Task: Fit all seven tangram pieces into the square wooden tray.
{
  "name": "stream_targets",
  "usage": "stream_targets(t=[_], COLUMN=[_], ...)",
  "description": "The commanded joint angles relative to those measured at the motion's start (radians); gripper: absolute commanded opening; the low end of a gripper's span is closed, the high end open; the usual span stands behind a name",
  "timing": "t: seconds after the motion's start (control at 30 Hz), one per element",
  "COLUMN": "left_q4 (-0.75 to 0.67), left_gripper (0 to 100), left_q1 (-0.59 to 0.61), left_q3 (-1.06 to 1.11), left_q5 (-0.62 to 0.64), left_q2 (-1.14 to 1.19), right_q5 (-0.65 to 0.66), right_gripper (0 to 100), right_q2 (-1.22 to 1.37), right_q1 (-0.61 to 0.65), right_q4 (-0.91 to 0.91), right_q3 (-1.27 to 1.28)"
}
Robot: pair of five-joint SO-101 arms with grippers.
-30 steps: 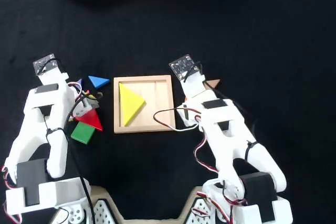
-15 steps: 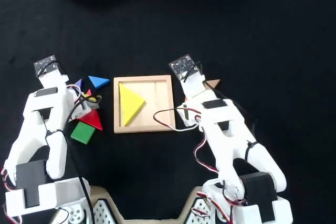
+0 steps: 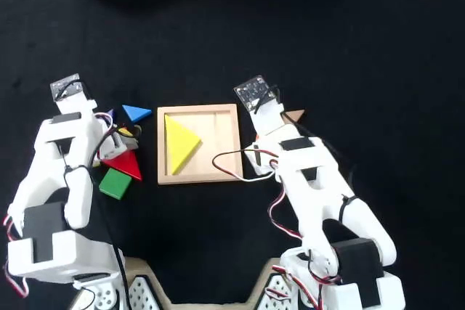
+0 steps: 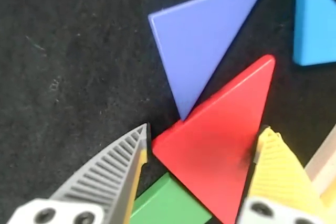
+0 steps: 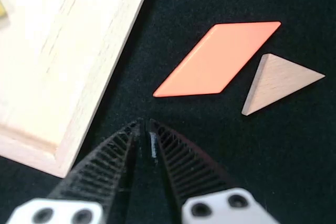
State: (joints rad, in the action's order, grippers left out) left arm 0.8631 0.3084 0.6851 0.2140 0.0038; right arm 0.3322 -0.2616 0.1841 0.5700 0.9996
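left fingers [image 4: 123,163] spread, red triangle [image 4: 215,156] lying between tips on black surface, right fingers [image 5: 113,156] pressed together empty, beside wooden tray [image 5: 102,72] rim, orange parallelogram [image 5: 218,59] near tips, yellow triangle [image 3: 179,143] in tray

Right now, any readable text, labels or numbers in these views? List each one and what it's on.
No readable text.
Wooden tray, yellow triangle, red triangle, purple triangle, orange parallelogram, bare wood triangle: no print.
Circuit boards on the arms: marks too small to read.
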Motion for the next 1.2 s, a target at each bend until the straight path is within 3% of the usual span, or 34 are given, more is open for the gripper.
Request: stream_targets(t=[0.0,0.93,1.17], left_q4=[0.023,0.021,0.034], left_gripper=[32,27,27], left_q1=[0.01,0.005,-0.064], left_q3=[-0.076,-0.096,-0.159], left_q5=[-0.011,-0.135,-0.137], left_q2=[0.003,0.002,-0.011], right_q5=[-0.002,-0.002,-0.002], right_gripper=[1.1,1.1,1.1], right_q2=[-0.047,-0.047,-0.047], right_q1=[0.0,0.0,0.0], right_q4=[-0.015,-0.017,-0.017], right_q3=[-0.002,-0.005,-0.005])
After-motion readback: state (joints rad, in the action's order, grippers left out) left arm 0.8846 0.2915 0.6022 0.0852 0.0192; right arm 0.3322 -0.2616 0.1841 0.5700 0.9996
